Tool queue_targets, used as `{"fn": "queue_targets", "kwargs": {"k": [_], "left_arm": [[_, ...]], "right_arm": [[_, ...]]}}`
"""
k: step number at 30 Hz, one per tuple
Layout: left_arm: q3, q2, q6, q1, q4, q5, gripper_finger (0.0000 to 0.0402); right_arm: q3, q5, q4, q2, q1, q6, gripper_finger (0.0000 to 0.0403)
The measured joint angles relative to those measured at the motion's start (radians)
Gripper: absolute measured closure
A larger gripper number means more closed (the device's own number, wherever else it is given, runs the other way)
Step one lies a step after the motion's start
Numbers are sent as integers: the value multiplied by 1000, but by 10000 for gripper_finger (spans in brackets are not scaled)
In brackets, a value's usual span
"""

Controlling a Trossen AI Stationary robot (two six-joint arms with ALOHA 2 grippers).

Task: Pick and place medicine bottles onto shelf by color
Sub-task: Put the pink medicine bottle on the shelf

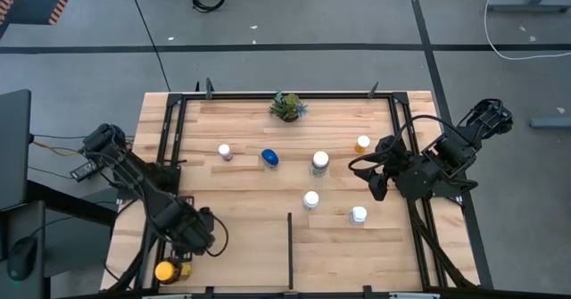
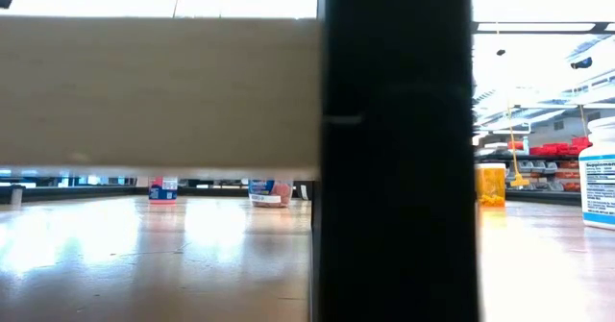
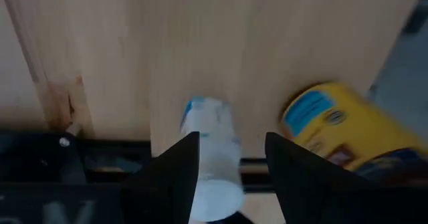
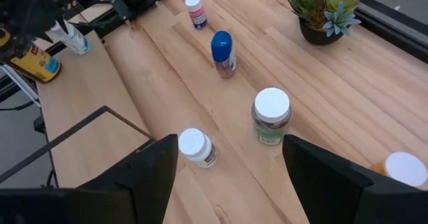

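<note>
Leftmost, the left gripper sits at the shelf's near-left corner, close to the black front rail. Its fingers straddle a small white bottle with a blue-marked label; whether they pinch it or just flank it, cannot tell. That bottle's long axis runs along the finger line, white cap end toward the wrist. Just beside that gripper, on its outer side, the yellow-lidded bottle stands upright at the plank's edge, almost at the rail. Little room there: rail and side edge close in.

Ahead of the left gripper is bare plank, then the short black divider bar to its side.

Mid-shelf, all upright, well apart: pink-labelled bottle, blue bottle, larger white-capped bottle, small white-capped bottle. The potted plant is at the far rail.

Right gripper hovers by the right rail, jaws wide apart, holding nothing. The orange bottle stands just beyond it and another white-capped bottle near its other side. Open wood lies in front of its fingers.
</note>
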Motion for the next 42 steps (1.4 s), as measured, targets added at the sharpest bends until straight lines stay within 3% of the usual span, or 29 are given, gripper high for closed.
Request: {"fn": "queue_targets", "kwargs": {"k": [8, 12, 20, 27, 35, 42], "left_arm": [[126, -1, 55, 185, -142, -245, 229], [119, -1, 78, 393, -229, -264, 228], [119, -1, 350, 781, -149, -334, 218], [119, 2, 540, 1064, -103, -333, 152], [119, 37, 598, 1200, -87, -322, 75], [119, 134, 644, 1193, -73, -321, 59]], "right_arm": [[0, 0, 0, 0, 0, 20, 126], [0, 0, 0, 0, 0, 72, 126], [0, 26, 0, 5, 0, 206, 126], [0, 37, -11, 11, -22, 276, 126], [-1, 43, -4, 52, -86, 305, 126], [-1, -41, 5, 115, -105, 305, 126]]}}
